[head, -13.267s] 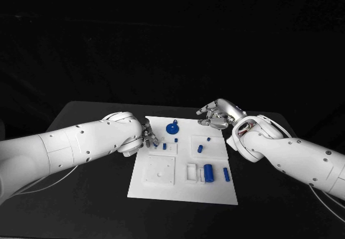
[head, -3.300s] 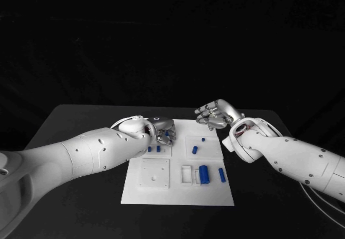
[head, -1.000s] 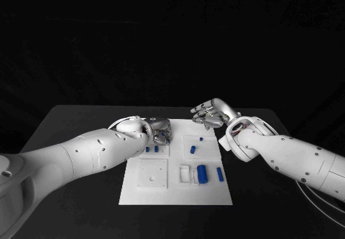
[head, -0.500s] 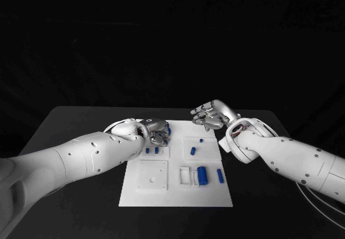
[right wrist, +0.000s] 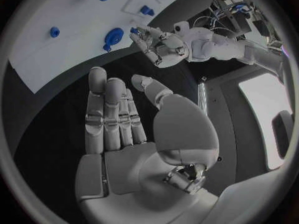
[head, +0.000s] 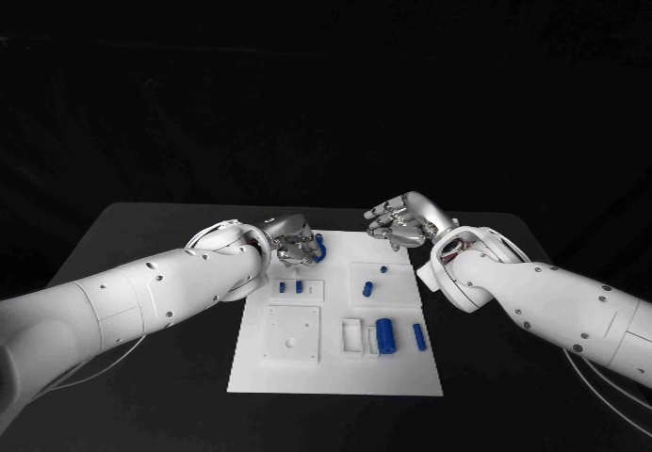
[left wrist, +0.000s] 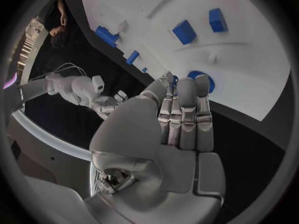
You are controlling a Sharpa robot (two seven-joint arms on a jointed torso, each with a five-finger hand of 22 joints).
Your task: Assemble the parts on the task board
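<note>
The white task board [head: 292,363] lies mid-table. My left hand [head: 288,237] hovers over its far left part and pinches a small blue peg [right wrist: 132,31] at its fingertips, just above a round blue disc [head: 320,248] that it partly hides. The left wrist view shows the disc [left wrist: 204,79] beyond the fingertips [left wrist: 187,87]. My right hand [head: 403,218] is held above the board's far right edge, fingers apart and holding nothing. Two small blue blocks [head: 289,285] stand in the left panel. A blue peg [head: 366,287] and a smaller one [head: 384,270] sit right of them.
A thick blue cylinder [head: 386,334] and a slim blue bar [head: 417,336] lie on the board's near right part beside a white slotted holder [head: 352,331]. A square white plate [head: 294,332] with small holes takes the near left. Black table [head: 150,235] surrounds the board.
My left hand has shifted a little toward the board's far edge, uncovering part of the blue disc. The right hand has barely moved.
</note>
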